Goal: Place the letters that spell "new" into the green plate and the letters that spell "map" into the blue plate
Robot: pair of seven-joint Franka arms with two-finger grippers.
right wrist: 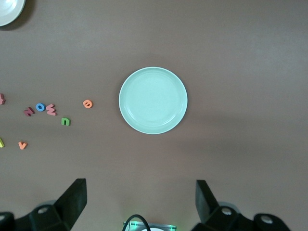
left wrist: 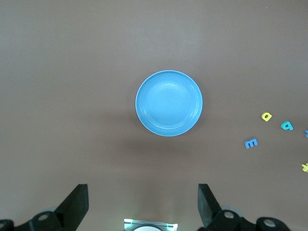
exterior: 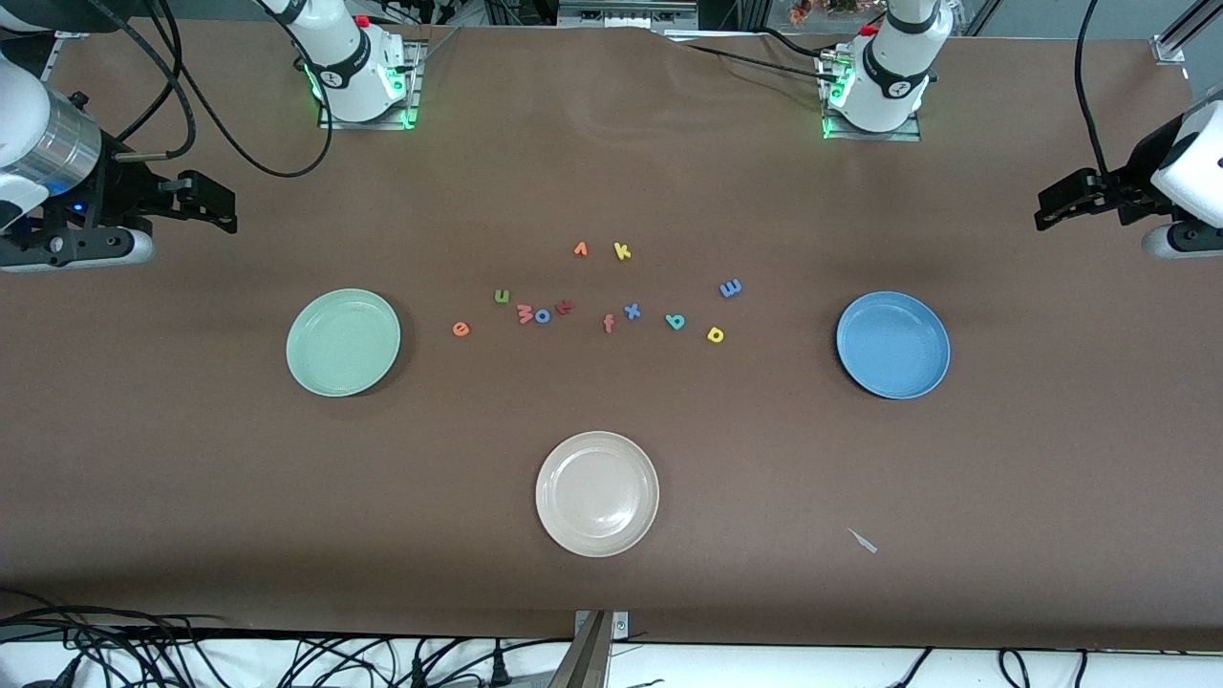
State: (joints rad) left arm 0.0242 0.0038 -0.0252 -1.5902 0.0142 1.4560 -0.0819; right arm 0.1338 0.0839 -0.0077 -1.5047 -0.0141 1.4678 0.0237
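Beige-white plate (exterior: 597, 493) sits nearest the camera, bare. Green plate (exterior: 343, 342) lies under the right hand (right wrist: 139, 202), fingers spread, holding nothing. Blue plate (exterior: 892, 344) lies under the left hand (left wrist: 143, 204), likewise spread. Between the plates, on the table (exterior: 191, 497): e (exterior: 461, 329), w (exterior: 525, 312), n (exterior: 502, 296); yellow letter (exterior: 715, 334), teal letter (exterior: 675, 321), m (exterior: 730, 288).
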